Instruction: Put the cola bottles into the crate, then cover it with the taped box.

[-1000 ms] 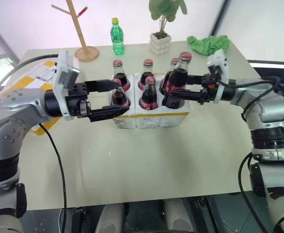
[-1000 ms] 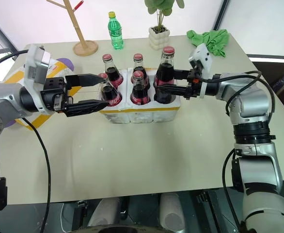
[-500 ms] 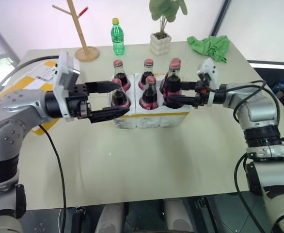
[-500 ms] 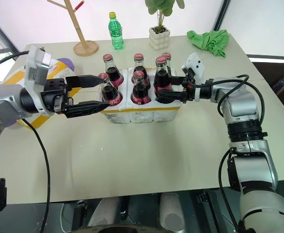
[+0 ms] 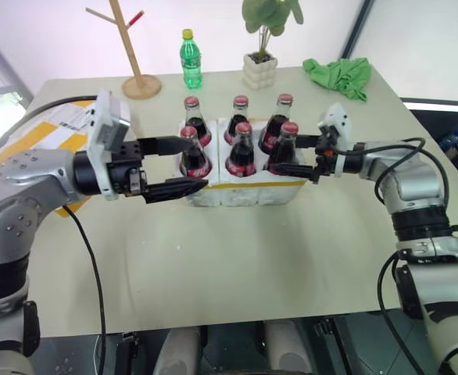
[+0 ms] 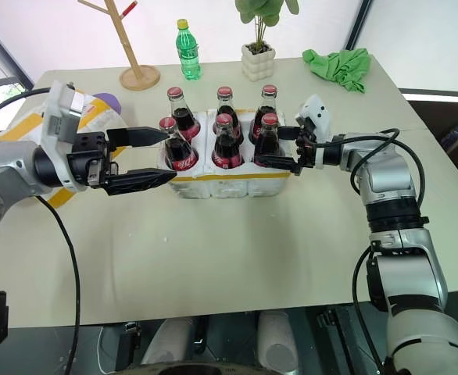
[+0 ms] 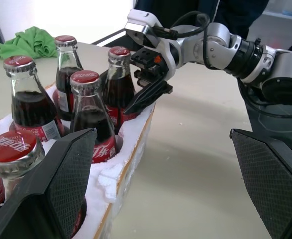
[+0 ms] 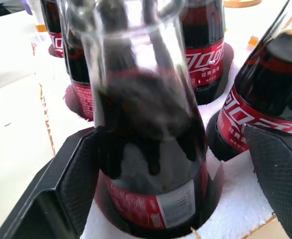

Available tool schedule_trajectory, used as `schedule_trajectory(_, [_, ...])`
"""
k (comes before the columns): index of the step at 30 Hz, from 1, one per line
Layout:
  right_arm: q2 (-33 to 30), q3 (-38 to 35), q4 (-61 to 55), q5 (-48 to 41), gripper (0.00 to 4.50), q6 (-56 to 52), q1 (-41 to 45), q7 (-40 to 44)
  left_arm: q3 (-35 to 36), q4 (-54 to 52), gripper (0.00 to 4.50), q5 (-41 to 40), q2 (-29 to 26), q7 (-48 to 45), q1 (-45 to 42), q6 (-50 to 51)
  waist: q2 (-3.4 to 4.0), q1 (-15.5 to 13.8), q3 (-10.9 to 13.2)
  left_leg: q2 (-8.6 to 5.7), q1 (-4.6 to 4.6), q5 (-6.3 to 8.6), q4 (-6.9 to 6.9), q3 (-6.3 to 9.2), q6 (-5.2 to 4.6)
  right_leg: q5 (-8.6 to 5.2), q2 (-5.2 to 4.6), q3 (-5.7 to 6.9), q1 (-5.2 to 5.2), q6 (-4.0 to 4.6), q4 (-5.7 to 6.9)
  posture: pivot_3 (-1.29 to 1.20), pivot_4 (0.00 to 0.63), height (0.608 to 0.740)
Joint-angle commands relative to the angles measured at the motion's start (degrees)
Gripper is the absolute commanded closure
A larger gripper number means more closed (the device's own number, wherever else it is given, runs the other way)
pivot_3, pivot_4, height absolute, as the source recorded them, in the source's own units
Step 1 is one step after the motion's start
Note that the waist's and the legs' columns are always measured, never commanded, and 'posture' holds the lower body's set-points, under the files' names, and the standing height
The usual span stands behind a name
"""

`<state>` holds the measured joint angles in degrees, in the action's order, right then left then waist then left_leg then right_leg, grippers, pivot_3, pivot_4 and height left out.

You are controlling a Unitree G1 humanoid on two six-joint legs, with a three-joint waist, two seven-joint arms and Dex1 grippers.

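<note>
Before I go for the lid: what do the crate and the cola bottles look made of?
The crate: white styrofoam by its look, matte and grainy, edges crumbling in the left wrist view, with a glossy yellow tape band. The cola bottles: apparently clear glass, shiny and see-through above the dark cola, with red printed labels and caps.

My left arm reaches in from the left, and my left gripper [image 5: 184, 165] points sideways toward my other arm. Its two black fingers are spread wide apart, one above the other. My right arm bends at the elbow and reaches in from the right. My right gripper [image 5: 302, 156] points back at the left one, with its fingers apart too.
</note>
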<state>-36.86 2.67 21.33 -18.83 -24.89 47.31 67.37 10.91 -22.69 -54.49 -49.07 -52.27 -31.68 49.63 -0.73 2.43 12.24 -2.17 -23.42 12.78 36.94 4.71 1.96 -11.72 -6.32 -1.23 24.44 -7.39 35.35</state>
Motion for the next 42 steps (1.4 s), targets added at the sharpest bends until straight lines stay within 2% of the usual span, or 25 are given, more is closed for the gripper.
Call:
schedule_trajectory(1, [-3.3,-3.8,-4.5,-2.8,0.05,-0.9,0.9,2.6,4.3,-1.3,0.00,0.0,-1.7,0.9,1.4,-1.0,0.00,0.0,0.0,0.00,0.00,0.00,0.00,0.00,0.00,0.00,0.00,0.00,0.00,0.00,0.00,0.00,0.150,0.740])
schedule_trajectory(7, [-12.1,-7.4,-6.5,-5.2,0.05,0.5,2.3,9.8,12.7,-3.4,0.00,2.7,-5.6,4.6,7.4,-2.2,0.00,0.0,0.0,0.01,0.00,0.00,-0.03,0.00,0.00,-0.01,0.00,0.00,0.00,0.00,-0.03,0.00,0.150,0.740])
schedule_trajectory(12, [-18.3,-8.8,-6.4,-5.5,0.05,1.6,3.7,14.2,19.1,-7.6,0.00,13.2,-10.9,3.9,19.5,-7.4,0.02,0.2,0.0,0.04,0.03,0.01,-0.11,-0.08,0.00,-0.13,-0.02,-0.01,0.02,0.22,-0.10,0.00,0.150,0.740])
schedule_trajectory(15, [-20.8,-9.0,-5.8,-7.5,0.05,-3.1,5.6,17.0,22.6,-10.0,0.00,25.9,-13.2,4.2,30.9,-13.0,0.03,0.3,0.0,0.08,0.03,0.01,-0.13,-0.13,0.00,-0.14,-0.02,-0.01,0.06,0.25,-0.12,0.00,0.150,0.740])
schedule_trajectory(17, [-20.9,-10.4,-7.2,-10.4,0.05,-5.2,6.3,18.5,25.5,-12.4,0.00,32.5,-12.6,5.6,38.3,-14.4,0.03,0.2,0.0,0.08,0.02,0.02,-0.14,-0.17,0.01,-0.15,-0.06,-0.02,0.09,0.28,-0.14,0.00,0.150,0.740])
schedule_trajectory(20, [-18.5,-11.6,-9.3,-13.6,0.05,-7.5,7.8,16.5,28.6,-14.6,0.00,41.5,-10.2,8.8,46.3,-16.6,0.03,0.1,0.0,0.08,0.01,0.03,-0.19,-0.19,0.01,-0.15,-0.11,-0.01,0.10,0.29,-0.20,0.00,0.150,0.740])
schedule_trajectory(24, [-17.5,-11.7,-12.6,-17.3,0.05,-10.4,6.9,18.1,30.3,-15.1,0.00,48.2,-6.2,13.2,50.3,-17.0,0.03,-0.2,0.0,0.08,0.00,0.04,-0.19,-0.18,0.02,-0.16,-0.16,0.00,0.10,0.29,-0.20,0.00,0.150,0.740])
schedule_trajectory(29, [-15.0,-10.0,-12.8,-16.8,0.05,-9.2,7.0,17.7,28.2,-11.8,0.00,60.6,-4.6,18.8,56.1,-19.1,0.00,-0.2,0.0,0.04,-0.02,0.04,-0.18,-0.21,0.02,-0.15,-0.20,0.00,0.10,0.28,-0.22,0.00,0.150,0.740])
schedule_trajectory(32, [-13.9,-9.8,-12.7,-17.0,0.05,-9.4,7.4,17.5,25.2,-7.7,0.00,64.7,-3.8,21.3,56.9,-22.4,0.01,-0.1,0.0,0.04,-0.02,0.04,-0.19,-0.21,0.02,-0.15,-0.20,0.01,0.13,0.28,-0.21,0.00,0.150,0.740])
schedule_trajectory(35, [-12.6,-9.7,-12.7,-16.9,0.05,-9.4,7.4,17.1,19.6,0.1,0.00,69.1,-3.1,26.6,53.0,-24.8,0.02,-0.1,0.0,0.05,-0.02,0.04,-0.19,-0.20,0.02,-0.15,-0.21,0.02,0.13,0.28,-0.20,0.00,0.150,0.740])
schedule_trajectory(40, [-12.1,-9.9,-12.9,-17.1,0.05,-9.8,7.5,16.5,15.4,7.8,0.00,72.2,-2.4,30.9,47.0,-25.7,0.01,-0.2,0.0,0.03,-0.04,0.04,-0.19,-0.19,0.02,-0.13,-0.22,0.03,0.14,0.26,-0.19,0.00,0.150,0.740])
schedule_trajectory(42, [-12.1,-10.1,-13.3,-17.4,0.05,-10.2,7.2,16.0,12.0,12.8,0.00,73.7,-2.9,32.8,42.1,-26.9,0.01,-0.4,0.0,0.03,-0.03,0.04,-0.21,-0.18,0.02,-0.13,-0.22,0.04,0.15,0.25,-0.18,0.00,0.150,0.740])
